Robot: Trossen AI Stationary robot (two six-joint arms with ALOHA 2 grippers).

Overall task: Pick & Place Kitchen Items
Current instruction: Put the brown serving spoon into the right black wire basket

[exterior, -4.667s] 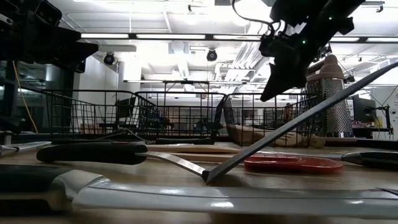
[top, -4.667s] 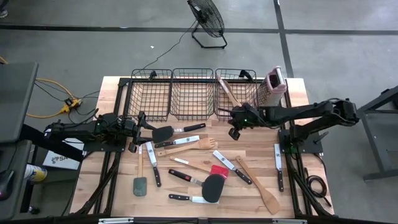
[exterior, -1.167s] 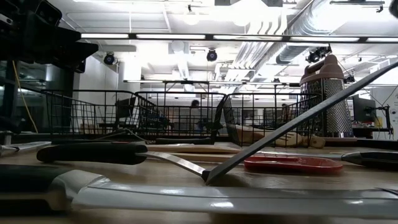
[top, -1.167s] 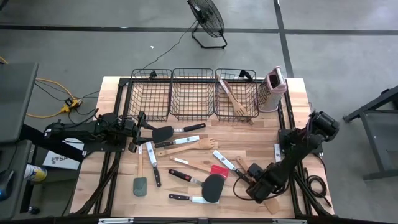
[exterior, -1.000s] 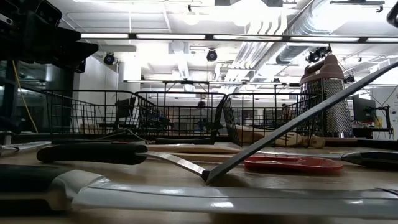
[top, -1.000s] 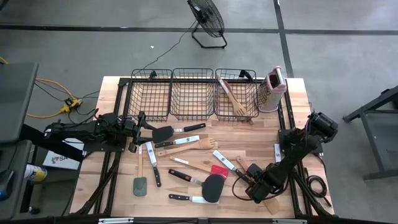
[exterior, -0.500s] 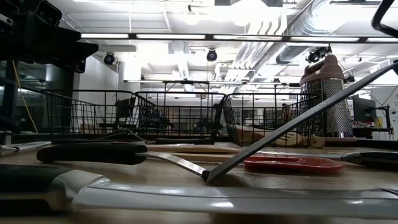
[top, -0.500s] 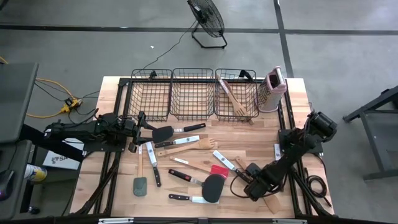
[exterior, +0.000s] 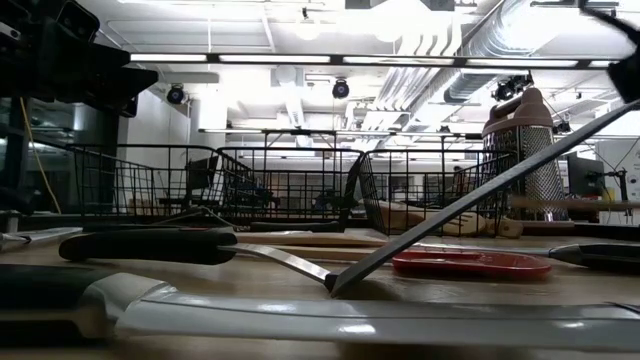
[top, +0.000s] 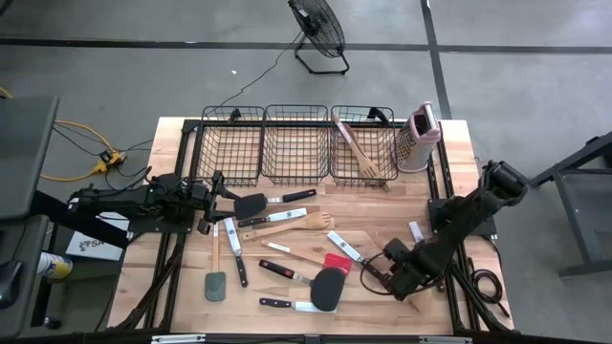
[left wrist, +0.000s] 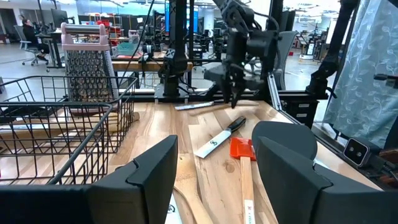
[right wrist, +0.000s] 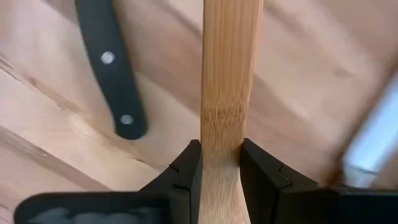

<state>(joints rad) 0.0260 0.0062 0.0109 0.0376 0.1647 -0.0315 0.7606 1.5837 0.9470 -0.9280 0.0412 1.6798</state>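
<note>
A wooden spatula (right wrist: 227,93) is squeezed between the two fingers of the right gripper (right wrist: 219,163).

The spatula's handle is clamped tight on both sides, low over the front right part of the table (top: 382,218). A black knife handle (right wrist: 112,68) is seen just beside it on the wood. More knives and spatulas are spread over the middle of the table. The left gripper (top: 212,212) is kept at the left edge, with its fingers about half open.
</note>
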